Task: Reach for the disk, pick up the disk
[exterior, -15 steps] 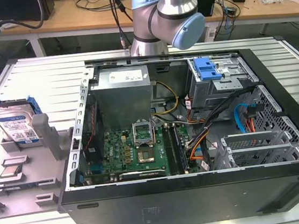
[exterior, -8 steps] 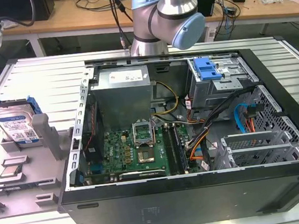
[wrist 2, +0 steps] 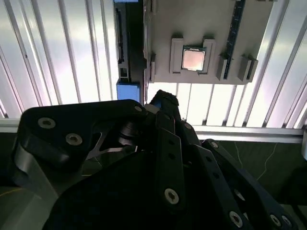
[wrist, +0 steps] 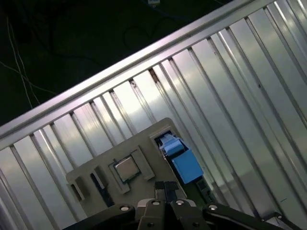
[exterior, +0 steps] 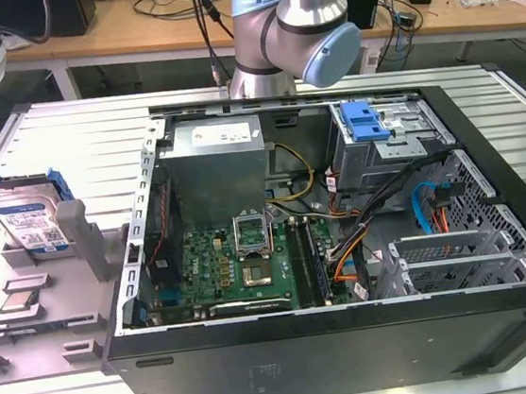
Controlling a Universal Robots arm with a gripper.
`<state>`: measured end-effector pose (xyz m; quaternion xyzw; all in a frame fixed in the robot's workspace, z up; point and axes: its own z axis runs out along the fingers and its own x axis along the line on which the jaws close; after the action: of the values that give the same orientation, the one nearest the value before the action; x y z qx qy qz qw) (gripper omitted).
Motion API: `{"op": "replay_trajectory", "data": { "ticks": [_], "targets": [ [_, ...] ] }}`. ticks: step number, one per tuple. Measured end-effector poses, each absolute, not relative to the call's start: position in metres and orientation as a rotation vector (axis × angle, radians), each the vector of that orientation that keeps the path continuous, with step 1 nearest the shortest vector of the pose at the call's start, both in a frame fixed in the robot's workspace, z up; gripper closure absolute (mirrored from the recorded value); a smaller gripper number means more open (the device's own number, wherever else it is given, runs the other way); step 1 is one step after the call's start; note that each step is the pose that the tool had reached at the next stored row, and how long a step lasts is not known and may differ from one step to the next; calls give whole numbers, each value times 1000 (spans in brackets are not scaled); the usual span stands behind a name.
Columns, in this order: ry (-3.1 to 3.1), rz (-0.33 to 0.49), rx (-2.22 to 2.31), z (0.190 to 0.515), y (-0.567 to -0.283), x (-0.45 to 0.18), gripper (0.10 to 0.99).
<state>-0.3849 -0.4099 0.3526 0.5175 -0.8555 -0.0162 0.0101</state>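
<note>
Zero contact yet, gripper hanging over the disk

Gripper [wrist: 165, 189] looks pressed together with nothing in it, pointing down close above the disk [wrist: 183, 162]. The disk stands on edge in a slot of the grey holder [exterior: 78, 237], I'd guess so its top edge is easy to pinch from above. CPU chip [wrist: 126, 168] lies flat in its own pocket beside it. Open PC case [exterior: 344, 245] sits right next to the holder, toward the exterior view's right.
</note>
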Motion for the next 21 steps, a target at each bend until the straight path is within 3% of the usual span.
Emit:
{"op": "replay_trajectory", "data": {
  "ticks": [21],
  "targets": [
    [-2416,-46,1969,353,-410,-385,980]
  ]
}}
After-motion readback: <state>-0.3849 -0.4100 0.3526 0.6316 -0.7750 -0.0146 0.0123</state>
